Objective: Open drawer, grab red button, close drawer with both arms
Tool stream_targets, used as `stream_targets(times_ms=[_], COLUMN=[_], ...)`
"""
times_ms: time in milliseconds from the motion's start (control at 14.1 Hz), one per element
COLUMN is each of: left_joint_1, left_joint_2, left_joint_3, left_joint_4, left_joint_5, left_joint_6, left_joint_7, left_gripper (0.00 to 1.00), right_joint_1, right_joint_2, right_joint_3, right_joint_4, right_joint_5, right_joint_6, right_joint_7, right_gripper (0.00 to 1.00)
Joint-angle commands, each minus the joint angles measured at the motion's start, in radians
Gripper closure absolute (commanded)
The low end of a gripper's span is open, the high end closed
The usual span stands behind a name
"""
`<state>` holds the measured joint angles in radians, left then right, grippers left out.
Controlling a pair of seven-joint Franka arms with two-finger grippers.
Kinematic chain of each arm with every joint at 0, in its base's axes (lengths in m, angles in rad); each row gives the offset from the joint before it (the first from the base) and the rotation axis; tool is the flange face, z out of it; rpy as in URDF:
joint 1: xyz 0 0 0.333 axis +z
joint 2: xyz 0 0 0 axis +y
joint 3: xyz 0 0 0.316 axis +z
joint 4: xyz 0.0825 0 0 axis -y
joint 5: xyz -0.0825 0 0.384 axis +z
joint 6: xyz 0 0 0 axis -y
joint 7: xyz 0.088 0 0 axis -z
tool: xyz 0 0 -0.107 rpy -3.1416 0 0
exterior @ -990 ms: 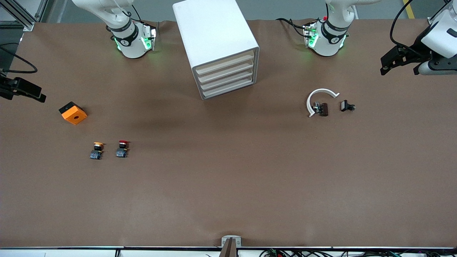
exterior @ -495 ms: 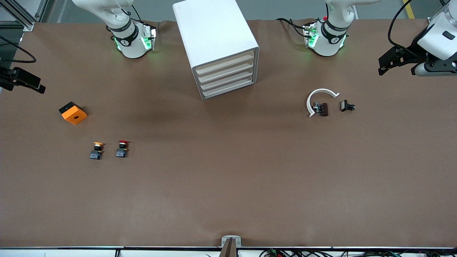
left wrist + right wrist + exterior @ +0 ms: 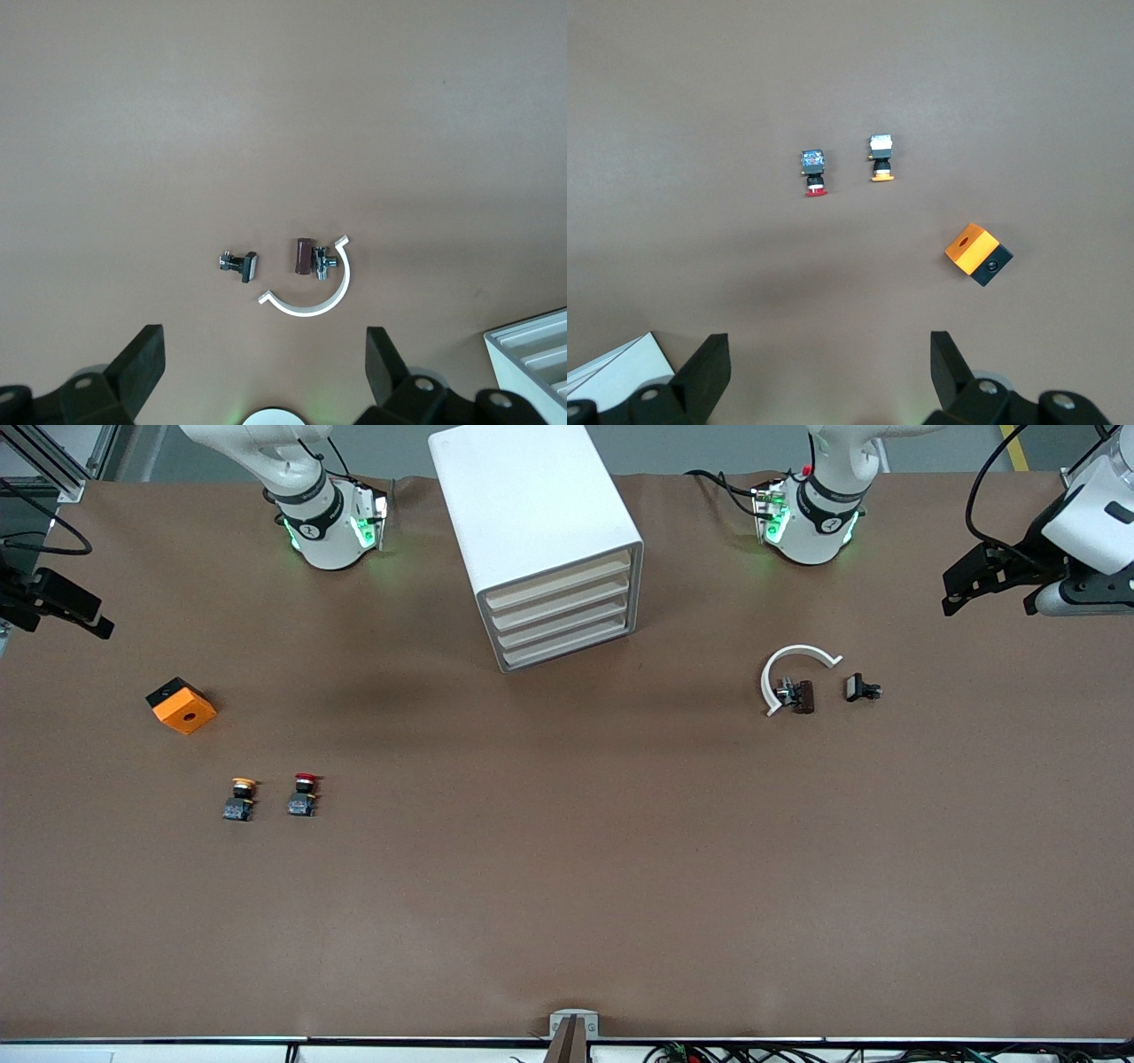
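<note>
Front view showed the left gripper (image 3: 992,589) and the right gripper (image 3: 53,607) at opposite table ends, both with fingers apart and empty. The button (image 3: 303,794) lay at five o'clock from the orange cube (image 3: 182,706), beside the yellow-capped button (image 3: 239,799). The drawer (image 3: 558,583) sat closed in the cabinet (image 3: 532,522).

We see bare tabletop (image 3: 567,868) under both raised end effectors; the cabinet (image 3: 540,540) stands between them as the one tall obstacle.
</note>
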<state>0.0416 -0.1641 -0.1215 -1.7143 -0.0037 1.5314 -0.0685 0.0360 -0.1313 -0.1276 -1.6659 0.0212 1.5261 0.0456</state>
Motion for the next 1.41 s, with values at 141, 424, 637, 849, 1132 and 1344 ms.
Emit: stream_targets(times_ms=[141,424,637,849,1132,1344], left_joint_1=[0.018,0.018,0.018,0.015,0.015,0.017], left_joint_2=[0.054,0.060,0.063,0.064,0.067,0.071], left_joint_3=[0.006,0.006,0.006,0.003,-0.006,-0.003], left_joint_4=[0.073,0.078,0.081,0.082,0.088,0.091], left_joint_5=[0.004,0.005,0.005,0.002,0.002,0.002], left_joint_6=[-0.008,-0.011,-0.014,-0.014,-0.025,-0.033], left_joint_7=[0.007,0.006,0.006,0.006,0.007,0.007], left_gripper=[0.00,0.00,0.00,0.00,0.00,0.00], right_joint_1=[-0.025,-0.036,-0.038,-0.036,-0.030,-0.030], right_joint_2=[-0.036,-0.034,-0.036,-0.037,-0.037,-0.036], right_joint_3=[0.045,0.072,0.072,0.072,0.068,0.069], right_joint_4=[-0.031,-0.011,0.000,0.006,0.014,0.028], right_joint_5=[-0.026,-0.033,-0.033,-0.033,-0.032,-0.030], right_joint_6=[0.020,0.016,0.009,0.008,0.006,-0.009], right_joint_7=[-0.003,-0.003,-0.004,-0.004,-0.004,-0.004], right_gripper=[0.00,0.00,0.00,0.00,0.00,0.00])
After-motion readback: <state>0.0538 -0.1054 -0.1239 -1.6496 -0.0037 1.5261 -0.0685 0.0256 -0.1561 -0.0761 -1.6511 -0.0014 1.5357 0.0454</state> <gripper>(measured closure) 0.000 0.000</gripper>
